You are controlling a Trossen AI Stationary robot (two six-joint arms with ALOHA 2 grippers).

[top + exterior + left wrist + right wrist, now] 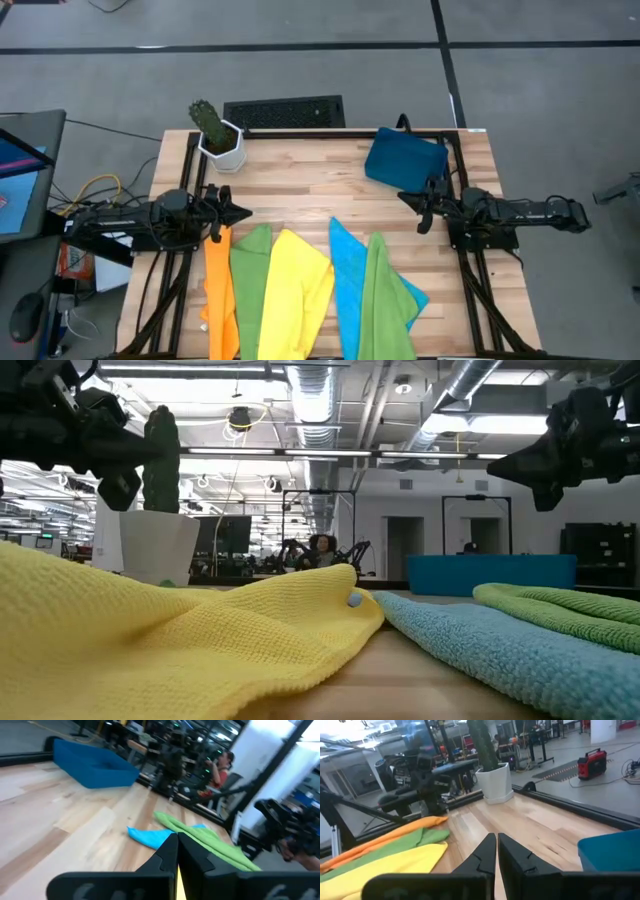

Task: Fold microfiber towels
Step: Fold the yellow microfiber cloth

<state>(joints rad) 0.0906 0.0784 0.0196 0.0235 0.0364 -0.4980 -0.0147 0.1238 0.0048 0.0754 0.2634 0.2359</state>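
surface [300, 195]: light wood planks, dark frame round it | near edge: orange towel [218, 290], lime green towel [250, 285], yellow towel [295, 290], blue towel [348, 275], second lime green towel [385, 295], all in a row | far side: dark blue tray [405, 160], white potted cactus [218, 135]

Colour reference: towels, tray, table and fixtures

The towels are plain, unpatterned: an orange towel [217, 290], a lime green towel [250, 285], a yellow towel [293, 290], a bright blue towel [349, 280] and a second lime green towel [384, 295]. The tray [404, 160] is dark blue. The table [300, 190] is pale wood with lengthwise plank stripes. The cactus [207, 119] is green, in a white pot [224, 148]. Both arms are dark.
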